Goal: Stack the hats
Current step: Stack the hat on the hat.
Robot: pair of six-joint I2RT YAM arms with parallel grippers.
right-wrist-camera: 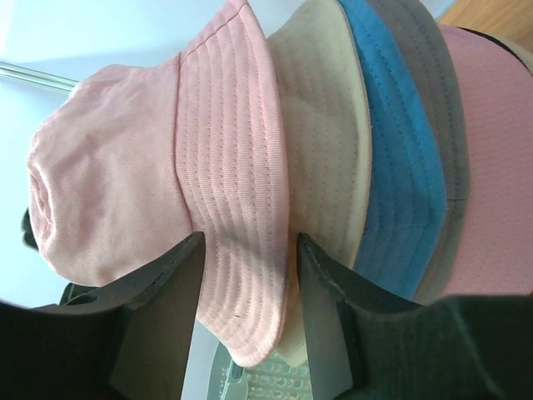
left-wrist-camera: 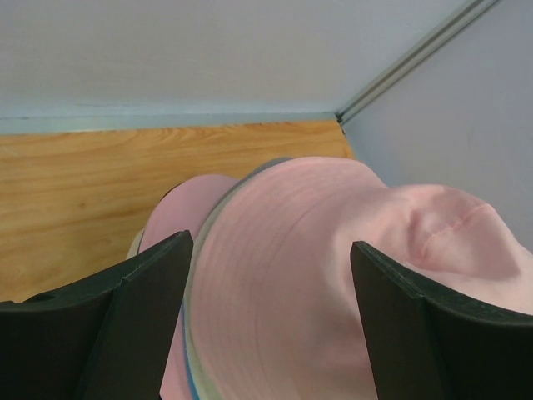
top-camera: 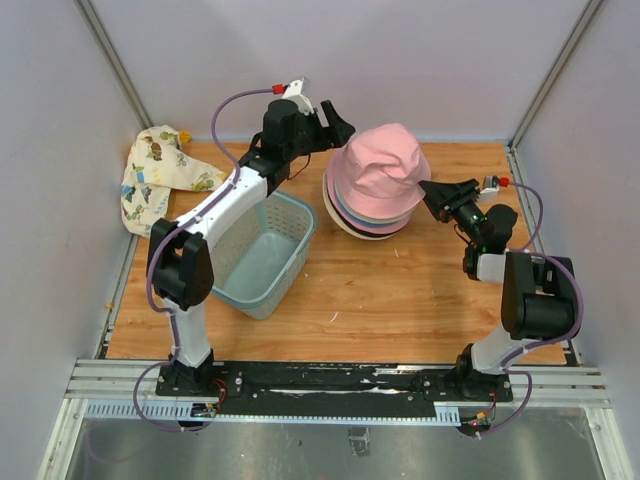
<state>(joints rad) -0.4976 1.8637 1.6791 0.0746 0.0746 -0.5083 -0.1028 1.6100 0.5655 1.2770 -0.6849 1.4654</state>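
Observation:
The hats stand in one stack (top-camera: 375, 190) at the back middle of the table, a pink hat (top-camera: 385, 160) on top. From the right wrist view the brims show in order: pink (right-wrist-camera: 233, 167), cream (right-wrist-camera: 321, 125), teal (right-wrist-camera: 400, 167), grey (right-wrist-camera: 425, 50) and another pink (right-wrist-camera: 491, 167). My right gripper (top-camera: 428, 190) (right-wrist-camera: 250, 237) is at the stack's right rim, open, its jaws apart on either side of the top pink brim. My left gripper (top-camera: 340, 128) (left-wrist-camera: 271, 242) hovers wide open at the stack's left side, over the pink hat (left-wrist-camera: 291, 275), holding nothing.
A blue-grey mesh basket (top-camera: 262, 250) stands left of the stack, beside the left arm. A cream cloth with cartoon prints (top-camera: 155, 175) lies at the back left corner. Walls close in the table at the back and on both sides.

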